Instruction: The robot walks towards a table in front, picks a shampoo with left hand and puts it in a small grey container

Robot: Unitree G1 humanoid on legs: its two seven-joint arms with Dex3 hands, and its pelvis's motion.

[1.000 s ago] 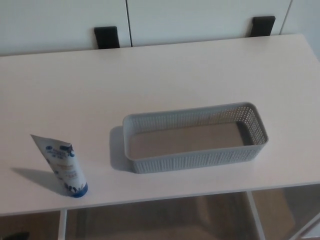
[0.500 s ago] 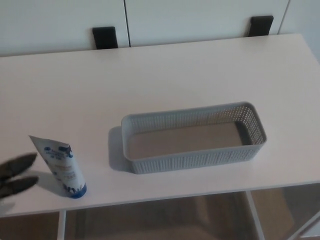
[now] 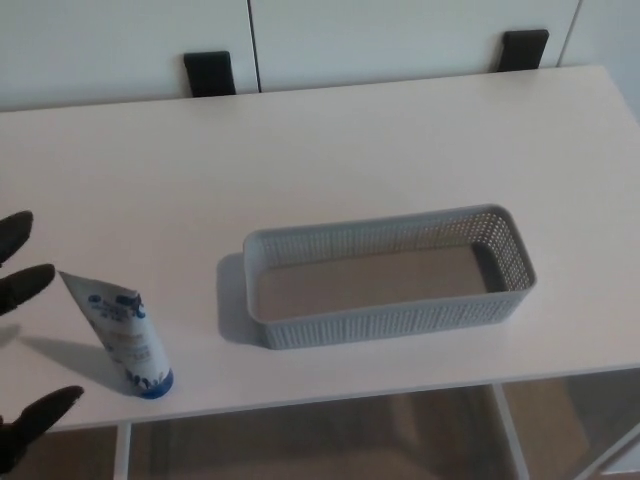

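The robot's black left hand (image 3: 22, 286) shows only at the picture's left edge. It is spread wide and holds nothing: two thick fingers (image 3: 14, 236) point toward the counter's middle, and the thumb (image 3: 42, 412) is lower, near the front edge of the white counter (image 3: 380, 150).

The white plastic shampoo tube with blue print (image 3: 122, 336) stands upright on its blue cap, just beside the hand on its inner side, level with the gap between fingers and thumb, not touching them. Its flat crimped end leans slightly toward the hand.

The small grey perforated plastic container (image 3: 390, 318), long and rectangular, lies further from the hand, beyond the tube, and is well apart from both.
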